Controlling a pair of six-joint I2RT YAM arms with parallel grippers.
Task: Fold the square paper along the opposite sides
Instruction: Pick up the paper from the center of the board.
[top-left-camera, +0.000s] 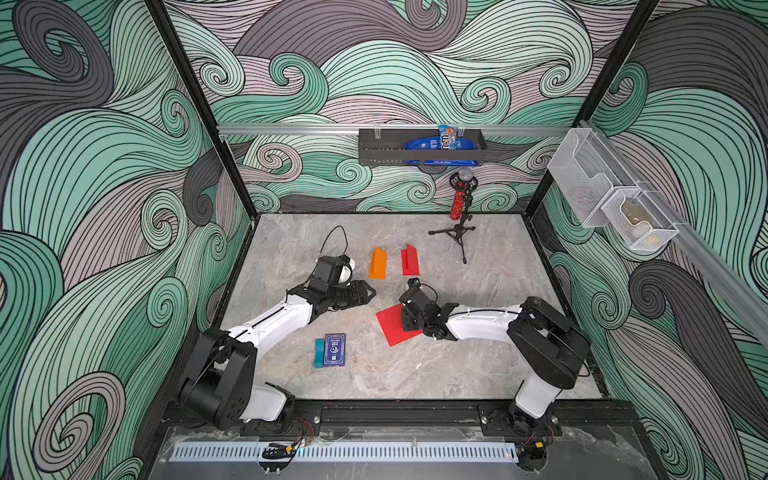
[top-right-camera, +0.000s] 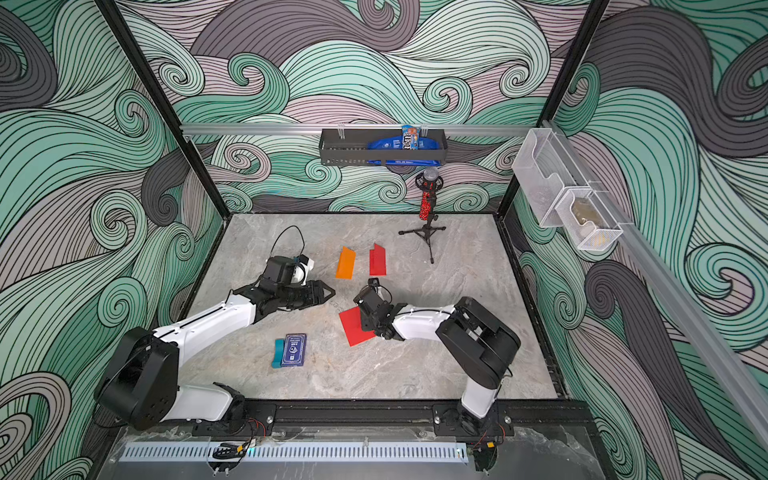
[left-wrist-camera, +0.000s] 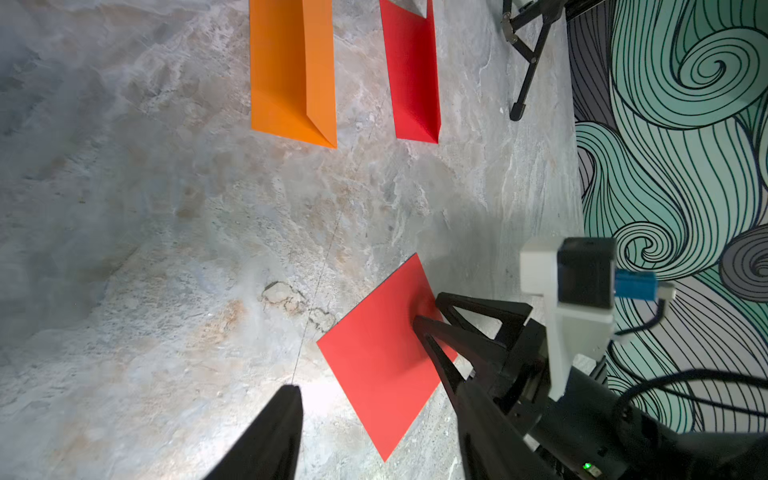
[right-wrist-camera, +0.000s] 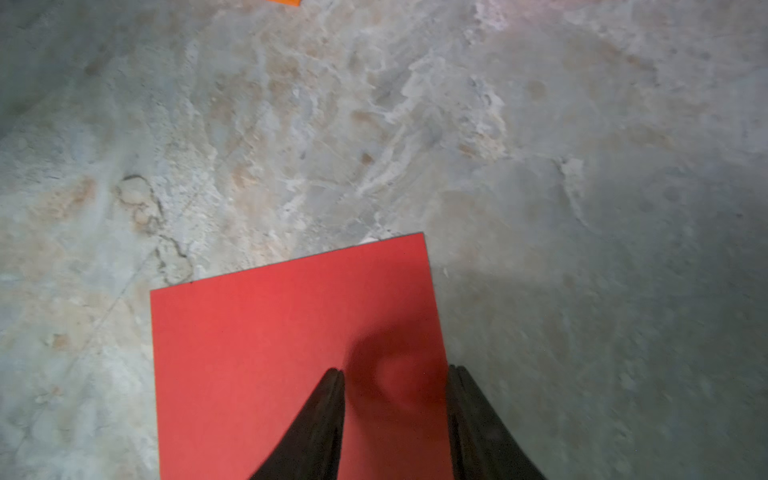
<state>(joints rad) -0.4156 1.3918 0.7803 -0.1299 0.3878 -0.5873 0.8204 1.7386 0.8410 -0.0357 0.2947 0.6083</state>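
Both jaw pairs gape, empty. Your right gripper (right-wrist-camera: 397, 370) straddles one edge of the flat square red paper (right-wrist-camera: 249, 353); left gripper (top-left-camera: 371, 291) hangs nearby.

The flat square sheet of paper (top-left-camera: 390, 329) was a plain bright red with no pattern. The folded orange paper strip (top-left-camera: 378, 264) was a single flat colour, and the folded red paper strip (top-left-camera: 410, 261) matched the sheet. The stone-look tabletop (top-left-camera: 415, 374) was mottled grey with pale veins and tan blotches. The small dark blue card box (top-left-camera: 334, 350) carried pale print, and the rectangular block (top-left-camera: 319, 353) was teal. The microphone (top-left-camera: 457, 205) had a red speckled body and a black tripod. The enclosure walls (top-left-camera: 104, 208) bore swirling waves in mint green, grey and mauve, lined in black. The robot arms (top-left-camera: 282, 318) were white with black joints.
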